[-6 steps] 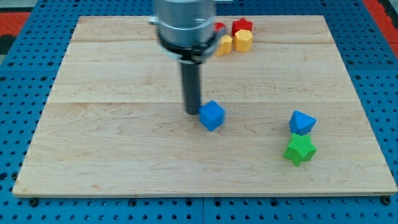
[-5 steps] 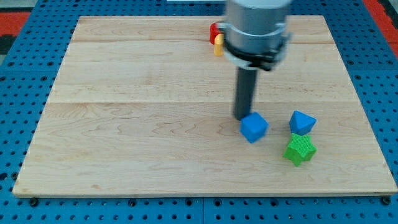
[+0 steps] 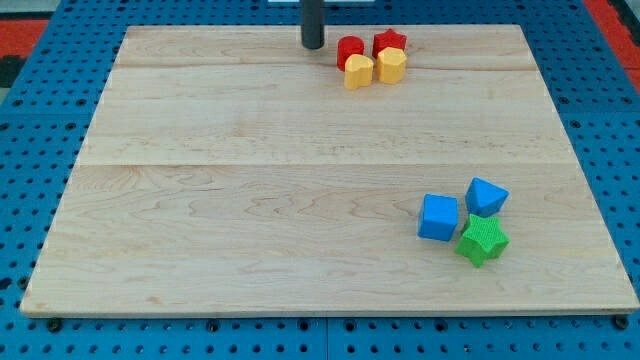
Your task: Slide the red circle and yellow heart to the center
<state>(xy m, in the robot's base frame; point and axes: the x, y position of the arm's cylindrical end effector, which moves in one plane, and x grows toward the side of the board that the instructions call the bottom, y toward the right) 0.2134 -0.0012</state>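
The red circle [image 3: 349, 50] sits near the view's top edge of the wooden board [image 3: 200, 200], a little right of the middle. The yellow heart [image 3: 358, 72] touches it just below. My tip [image 3: 313, 45] stands just to the view's left of the red circle, with a small gap between them. The rod runs straight up out of the view's top.
A red star [image 3: 390, 42] and a yellow hexagon [image 3: 392, 65] sit right of the circle and heart. At the lower right, a blue cube [image 3: 438, 217], a second blue block [image 3: 486, 196] and a green star [image 3: 483, 241] cluster together.
The blue cube was pushed right, up to the other blue block and green star. My tip then left it and moved to the view's top, beside the red circle.
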